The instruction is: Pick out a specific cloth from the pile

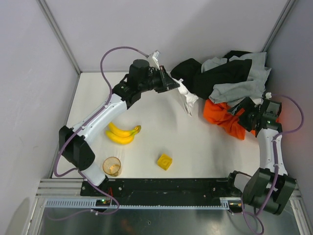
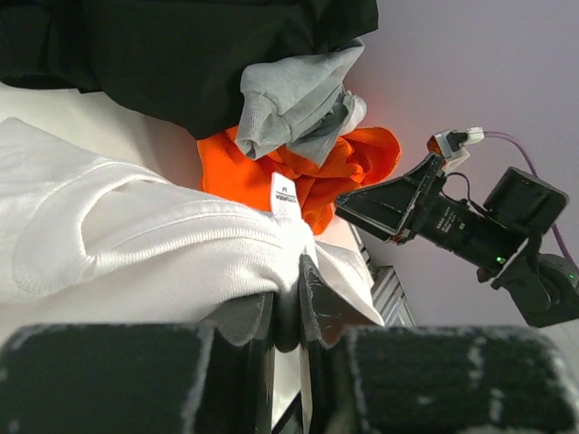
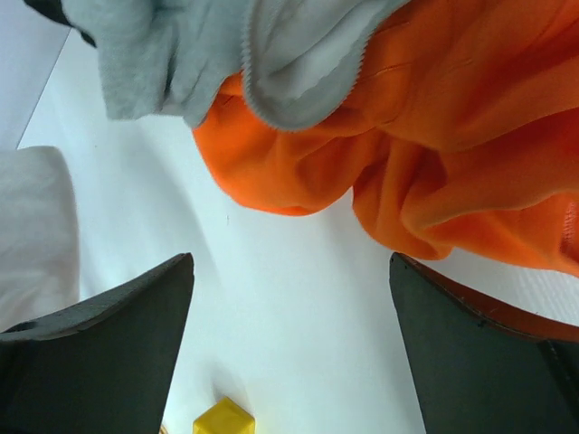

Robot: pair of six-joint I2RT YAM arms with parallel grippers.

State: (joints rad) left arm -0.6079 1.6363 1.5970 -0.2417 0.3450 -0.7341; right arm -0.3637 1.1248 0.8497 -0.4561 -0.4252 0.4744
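The cloth (image 1: 188, 100) is pinched tight near its collar by the left gripper (image 1: 171, 83), likely so it can be pulled clear of the pile (image 1: 230, 78) just beside it; the right gripper (image 1: 243, 111) is held wide and empty by the orange garment (image 1: 221, 115).

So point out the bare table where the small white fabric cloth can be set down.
Widest bare patch of white table: bordered by the yellow banana bunch, the small yellow block and the bright orange garment. A smaller patch lies in the far left corner, beyond the left arm. Crowded: the far right, under the heap of black and grey garments.
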